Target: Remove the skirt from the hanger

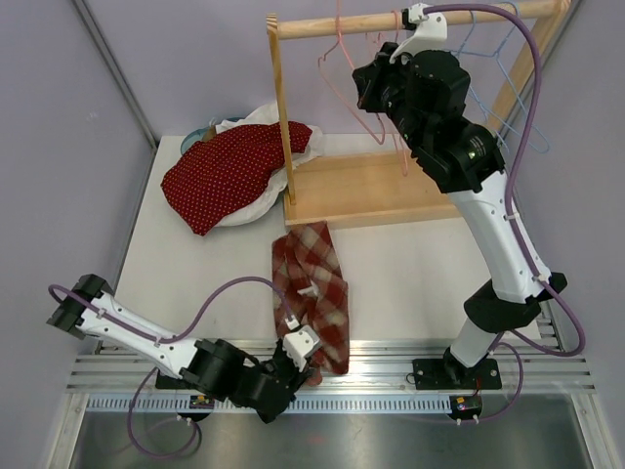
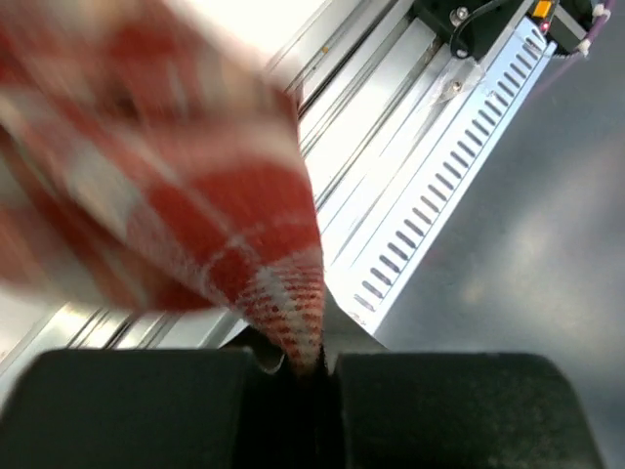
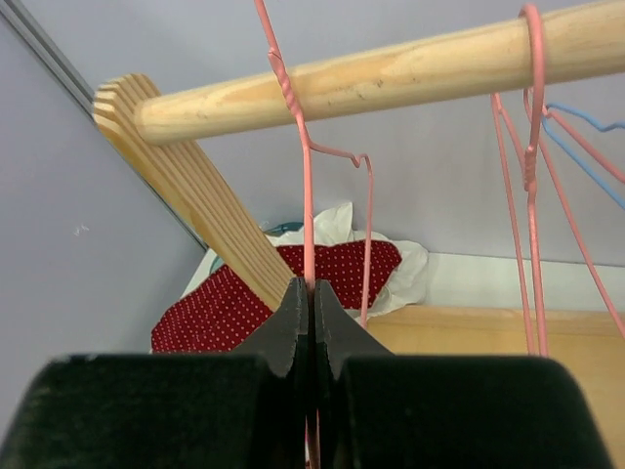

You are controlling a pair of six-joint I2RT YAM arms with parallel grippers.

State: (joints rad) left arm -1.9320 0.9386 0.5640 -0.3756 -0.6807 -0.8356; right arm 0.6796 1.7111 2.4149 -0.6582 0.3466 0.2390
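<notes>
**Step in hand.** The plaid skirt (image 1: pixel 312 293) is held up off the table (image 1: pixel 420 274) at its near end in front of the wooden rack (image 1: pixel 371 191), running from the rack's base board toward the near table edge. No part of it is touching the pink hanger (image 3: pixel 308 195). The separation is therefore judged complete, and the release step is in hand.

**Left gripper** (image 2: pixel 311 376). It is working well in front of the rack, at the near table edge. Its jaws are clamping the near hem of the skirt.

**Right gripper** (image 3: pixel 311 293). It is reaching up just below the rack's top rail (image 3: pixel 391 73). Its jaws are pinching the hanger's wire, and the hanger appears to be hanging from that rail.

**Next move.** The work is calling for the left jaws to part so that the hem drops onto the table, followed by a clean lift away. The right jaws are then needing to let go of the wire without dragging the hook off the rail.

**Note.** A red dotted garment (image 1: pixel 229 171) is lying to the left of the rack and is playing no part.
</notes>
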